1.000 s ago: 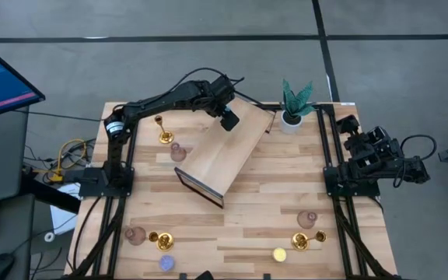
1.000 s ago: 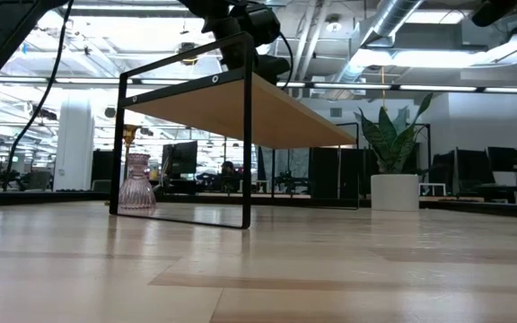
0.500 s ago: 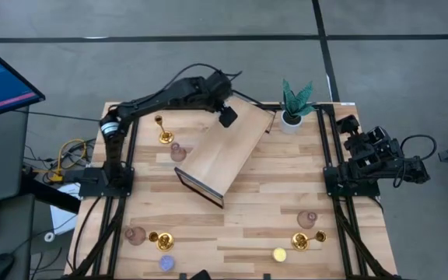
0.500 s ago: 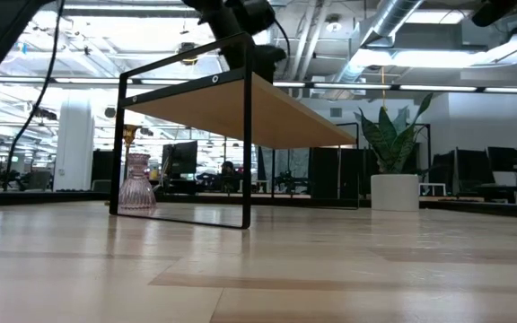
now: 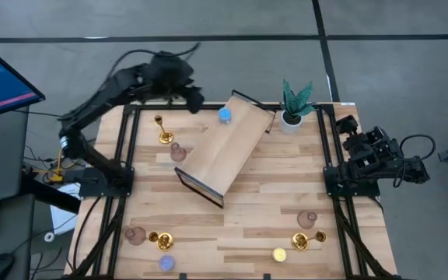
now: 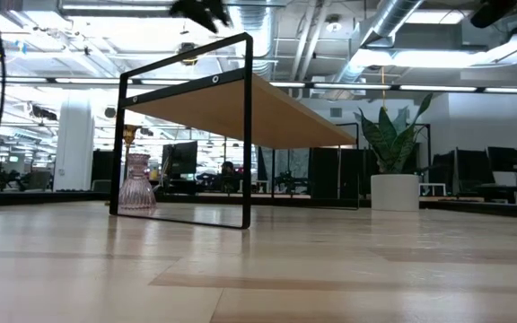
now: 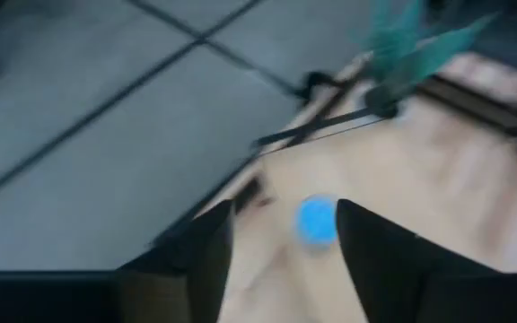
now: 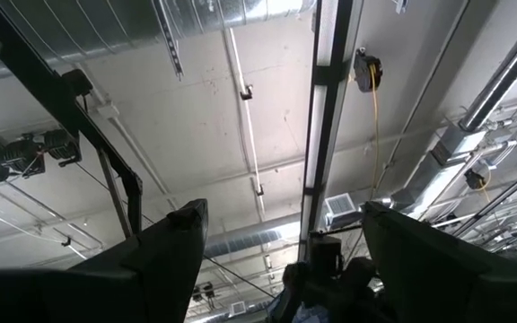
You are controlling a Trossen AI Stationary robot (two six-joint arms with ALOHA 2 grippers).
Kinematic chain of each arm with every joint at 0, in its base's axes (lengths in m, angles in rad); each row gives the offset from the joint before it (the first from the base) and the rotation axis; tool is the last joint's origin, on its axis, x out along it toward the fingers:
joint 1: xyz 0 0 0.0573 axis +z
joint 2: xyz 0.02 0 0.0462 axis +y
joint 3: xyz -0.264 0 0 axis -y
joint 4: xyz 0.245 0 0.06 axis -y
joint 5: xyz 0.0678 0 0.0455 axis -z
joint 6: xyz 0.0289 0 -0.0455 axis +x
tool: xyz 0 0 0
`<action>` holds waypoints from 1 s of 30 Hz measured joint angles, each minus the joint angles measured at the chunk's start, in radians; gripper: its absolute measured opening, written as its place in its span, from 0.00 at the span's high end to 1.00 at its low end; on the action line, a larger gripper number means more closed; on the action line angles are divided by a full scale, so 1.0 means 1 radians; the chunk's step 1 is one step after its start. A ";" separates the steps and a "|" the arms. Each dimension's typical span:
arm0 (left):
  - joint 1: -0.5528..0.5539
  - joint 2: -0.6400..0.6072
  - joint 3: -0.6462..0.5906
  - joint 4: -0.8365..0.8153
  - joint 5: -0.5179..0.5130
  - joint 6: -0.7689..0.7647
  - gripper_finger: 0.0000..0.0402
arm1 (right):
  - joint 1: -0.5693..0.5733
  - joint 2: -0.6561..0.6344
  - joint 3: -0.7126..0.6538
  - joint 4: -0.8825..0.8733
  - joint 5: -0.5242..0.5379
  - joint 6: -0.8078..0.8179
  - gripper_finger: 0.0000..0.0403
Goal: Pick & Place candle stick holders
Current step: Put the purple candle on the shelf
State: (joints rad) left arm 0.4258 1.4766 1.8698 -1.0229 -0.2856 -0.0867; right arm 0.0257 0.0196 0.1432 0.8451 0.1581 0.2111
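Blue, the small round candle holder point(image 5: 225, 115) is seen on the raised wooden shelf point(image 5: 224, 152), near its far end. The left gripper point(image 5: 194, 99) is seen apart from it, fingers parted and empty; the right gripper point(image 5: 347, 124) is parked open at the bench point(image 5: 271, 194) edge.

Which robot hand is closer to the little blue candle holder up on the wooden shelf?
The left gripper. It hangs off to the side of the blue candle holder, empty. The right gripper is parked far away, past the table's edge.
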 joint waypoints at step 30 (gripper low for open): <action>0.108 -0.030 -0.313 -0.121 0.172 -0.180 0.15 | 0.000 0.000 0.000 -0.004 0.028 0.016 0.29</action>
State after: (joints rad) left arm 0.5340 1.4468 1.5569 -1.1440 -0.1132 -0.2663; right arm 0.0257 0.0196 0.1432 0.8413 0.1862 0.2270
